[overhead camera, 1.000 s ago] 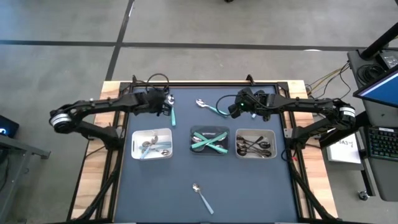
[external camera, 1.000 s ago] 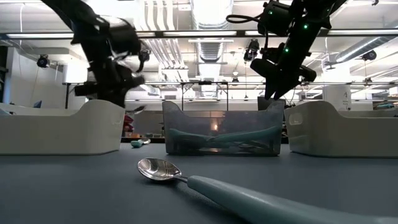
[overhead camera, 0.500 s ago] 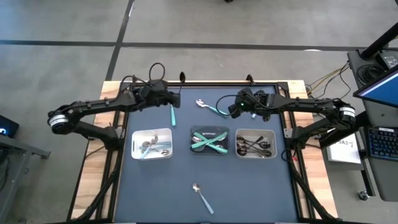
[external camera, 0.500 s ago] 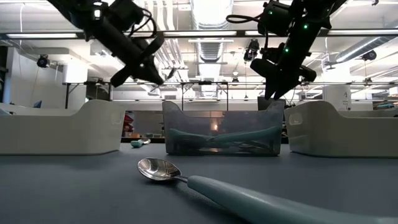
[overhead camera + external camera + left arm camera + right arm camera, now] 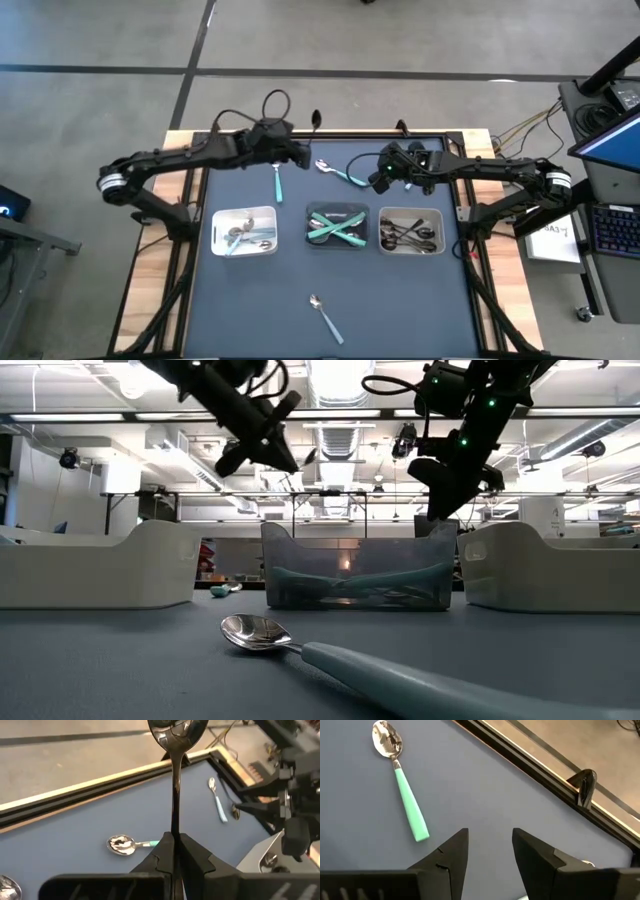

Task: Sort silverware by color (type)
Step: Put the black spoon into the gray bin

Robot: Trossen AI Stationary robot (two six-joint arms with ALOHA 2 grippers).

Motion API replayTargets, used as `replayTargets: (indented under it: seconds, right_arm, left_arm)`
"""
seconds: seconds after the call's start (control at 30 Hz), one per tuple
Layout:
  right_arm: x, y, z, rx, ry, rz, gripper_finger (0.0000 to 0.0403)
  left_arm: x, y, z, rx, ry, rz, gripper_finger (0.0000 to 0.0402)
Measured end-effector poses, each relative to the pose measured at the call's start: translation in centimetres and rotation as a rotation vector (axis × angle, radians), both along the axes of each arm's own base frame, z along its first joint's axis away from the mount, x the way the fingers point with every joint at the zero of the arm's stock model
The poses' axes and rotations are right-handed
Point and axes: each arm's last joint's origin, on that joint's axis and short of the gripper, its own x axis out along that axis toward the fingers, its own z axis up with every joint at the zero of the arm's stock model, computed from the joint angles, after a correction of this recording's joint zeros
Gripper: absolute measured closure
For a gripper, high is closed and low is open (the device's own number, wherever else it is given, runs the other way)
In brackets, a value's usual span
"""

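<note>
My left gripper (image 5: 299, 150) (image 5: 270, 445) hangs high over the table's far edge, shut on a dark spoon (image 5: 314, 122) whose bowl (image 5: 177, 727) points past that edge. My right gripper (image 5: 373, 182) (image 5: 490, 845) hovers open over the far middle of the table, holding nothing, near a teal-handled spoon (image 5: 402, 795) (image 5: 338, 172) that lies flat on the mat. Another teal-handled piece (image 5: 279, 184) lies below my left gripper. A third (image 5: 325, 316) (image 5: 330, 655) lies near the front edge. My left gripper pinches the dark spoon's thin handle (image 5: 173, 832) between its two fingers, which lie along the handle. The spoon is lifted clear and sticks out beyond the fingertips, bowl foremost, toward the table's far edge.
Three small trays stand in a row mid-table: a white one with silver pieces (image 5: 245, 230), a dark one with teal-handled pieces (image 5: 337, 225), and a light one with dark pieces (image 5: 411, 230). The table's raised far rim (image 5: 350, 133) runs under the held spoon.
My left gripper has risen and moved toward the table's right along the far edge, carrying the dark spoon up with it and turning so the bowl points past the far rim. My right gripper has kept still.
</note>
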Motion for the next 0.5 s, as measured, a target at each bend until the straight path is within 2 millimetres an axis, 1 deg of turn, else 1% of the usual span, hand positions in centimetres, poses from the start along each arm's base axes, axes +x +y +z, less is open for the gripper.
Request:
replayTargets:
  seconds: [0.2, 0.33, 0.5]
  right_arm:
    - [0.3, -0.1, 0.2, -0.014, -0.04, 0.001, 0.0257]
    - [0.4, -0.1, 0.3, -0.018, -0.053, 0.0, 0.0257]
    - [0.9, -0.3, 0.2, -0.016, -0.094, -0.018, 0.0257]
  left_arm:
    - [2.4, -0.5, 1.0, -0.003, 0.068, -0.053, 0.0401]
    - [4.0, -1.1, 1.6, 0.008, 0.073, -0.084, 0.0401]
    - [5.0, -1.2, 2.0, 0.031, 0.075, -0.109, 0.0401]
